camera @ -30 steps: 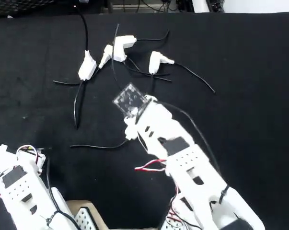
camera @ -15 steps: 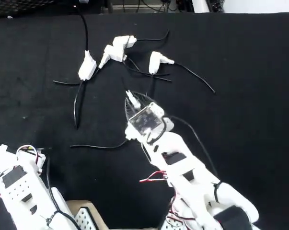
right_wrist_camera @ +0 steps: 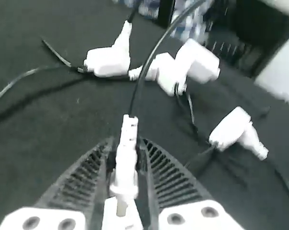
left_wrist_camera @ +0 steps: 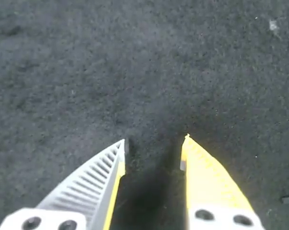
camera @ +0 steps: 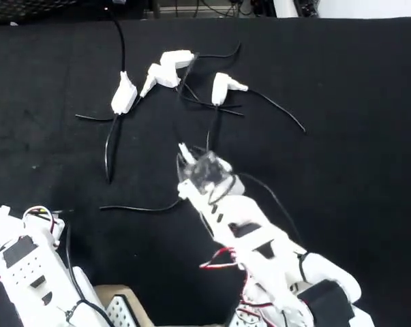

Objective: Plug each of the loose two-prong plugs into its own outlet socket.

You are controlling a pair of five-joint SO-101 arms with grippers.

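Since a second ago your right arm has rolled its wrist and drawn back slightly toward 6 o'clock, so the right gripper now sits near the table's middle. Its fingers are clamped narrow around a white plug, whose black cord runs off toward 12 o'clock. Beyond it, apart from the plug, lie a left socket at 11 o'clock, a middle socket at 12 and a right socket at 1 o'clock. Your left gripper stands partly open, holding nothing, over the black cloth near the table's 7 o'clock corner.
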